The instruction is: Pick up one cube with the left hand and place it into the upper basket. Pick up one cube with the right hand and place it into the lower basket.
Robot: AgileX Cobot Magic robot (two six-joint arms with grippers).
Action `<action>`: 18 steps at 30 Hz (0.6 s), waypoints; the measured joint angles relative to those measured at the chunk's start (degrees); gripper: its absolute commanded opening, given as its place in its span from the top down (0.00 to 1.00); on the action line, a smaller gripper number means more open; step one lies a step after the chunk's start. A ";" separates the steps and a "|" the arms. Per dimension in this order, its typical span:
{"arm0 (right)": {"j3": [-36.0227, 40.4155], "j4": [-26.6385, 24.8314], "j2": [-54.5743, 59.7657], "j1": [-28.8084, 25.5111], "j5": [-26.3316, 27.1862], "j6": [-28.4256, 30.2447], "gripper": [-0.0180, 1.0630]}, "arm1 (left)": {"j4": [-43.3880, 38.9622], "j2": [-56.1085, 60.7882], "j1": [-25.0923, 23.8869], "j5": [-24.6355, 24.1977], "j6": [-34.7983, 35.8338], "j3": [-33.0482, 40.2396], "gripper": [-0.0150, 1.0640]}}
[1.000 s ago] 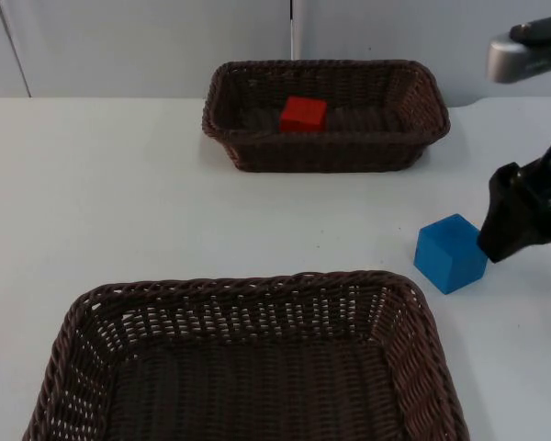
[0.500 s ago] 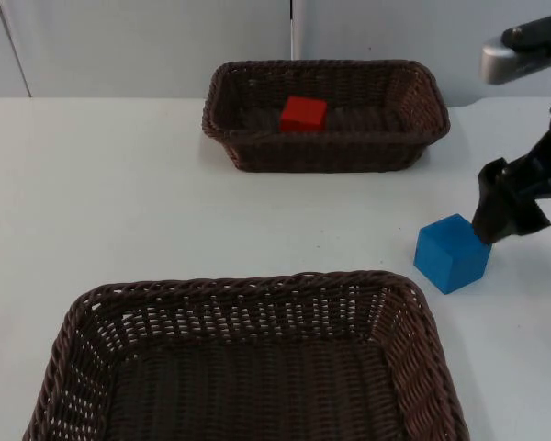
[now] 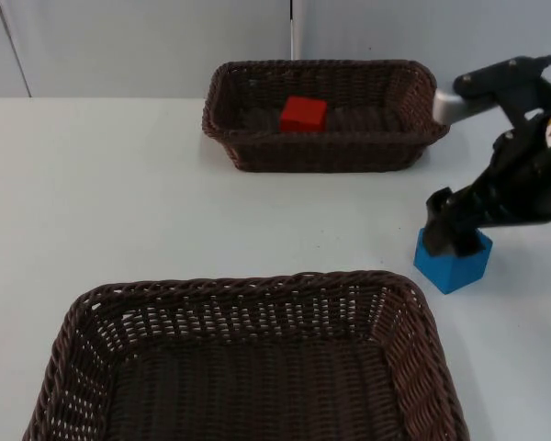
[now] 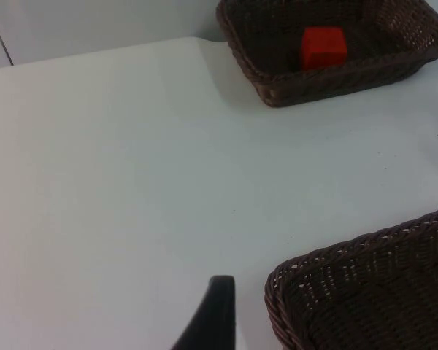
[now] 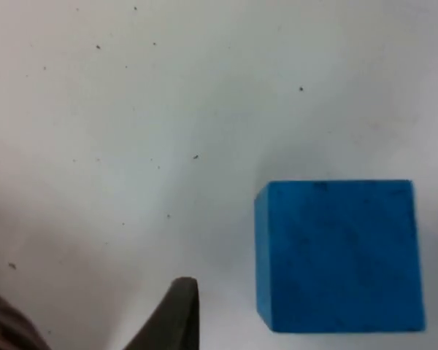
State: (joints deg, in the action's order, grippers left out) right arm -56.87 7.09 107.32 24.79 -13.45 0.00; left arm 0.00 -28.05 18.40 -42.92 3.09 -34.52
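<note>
A blue cube [image 3: 454, 266] [image 5: 339, 255] lies on the white table to the right of the lower basket [image 3: 248, 287]. My right gripper [image 3: 455, 231] hovers directly over it and is open; one black fingertip [image 5: 181, 313] stands beside the cube without touching it. A red cube [image 3: 303, 113] [image 4: 323, 47] rests inside the upper basket [image 3: 326, 158] [image 4: 336, 76] at the back. The lower basket [image 4: 350, 251] holds nothing. My left gripper [image 4: 215, 321] waits above bare table beside the lower basket's corner.
The grey partition wall [image 3: 147, 41] closes the table at the back. White table top [image 3: 101, 184] stretches between the two baskets and to the left of both.
My right gripper has moved left and down from beside the blue cube to directly above it. The cubes and baskets have not moved.
</note>
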 measured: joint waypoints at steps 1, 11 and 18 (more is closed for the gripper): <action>0.00 0.00 1.01 0.00 0.58 -0.30 0.01 | 0.00 0.00 0.00 0.00 0.00 0.00 0.20; 0.00 0.00 7.38 0.00 7.55 -0.30 0.01 | 0.00 0.00 0.00 0.00 0.00 0.00 0.20; 0.00 0.00 8.01 0.00 10.25 -0.30 0.02 | 0.00 0.00 0.00 0.00 0.00 0.00 0.20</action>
State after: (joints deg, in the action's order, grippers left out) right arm -56.87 7.09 115.33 24.79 -3.20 -0.30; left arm 0.00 -28.05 18.40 -42.92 3.09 -34.52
